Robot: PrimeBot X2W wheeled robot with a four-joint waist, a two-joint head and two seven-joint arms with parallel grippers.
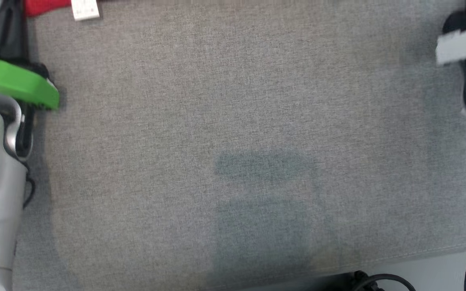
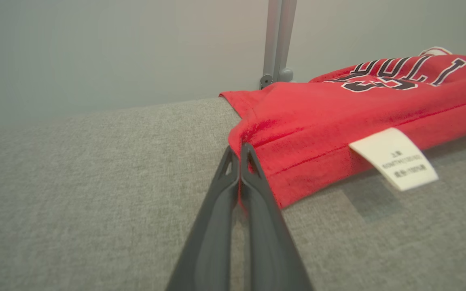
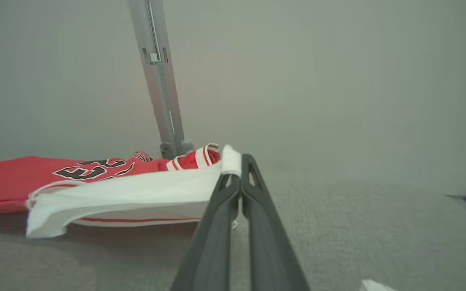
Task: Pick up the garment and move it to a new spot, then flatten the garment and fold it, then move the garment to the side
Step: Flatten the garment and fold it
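The garment (image 2: 338, 117) is a red jersey with black and white lettering and a white label (image 2: 395, 159), lying on the grey cloth-covered table (image 1: 233, 121). My left gripper (image 2: 239, 151) is shut on the jersey's near red corner. In the head view a strip of the red garment (image 1: 45, 6) shows at the top left, beyond my left arm with its green band (image 1: 14, 83). My right gripper (image 3: 236, 161) is shut on a white edge of the garment (image 3: 136, 194), lifted a little off the table. The white band on my right arm shows at the right edge of the head view.
A grey metal post (image 3: 160, 81) stands behind the garment against a plain wall. The table's front edge runs along the lower right of the head view, with a black cable (image 1: 378, 279) below it.
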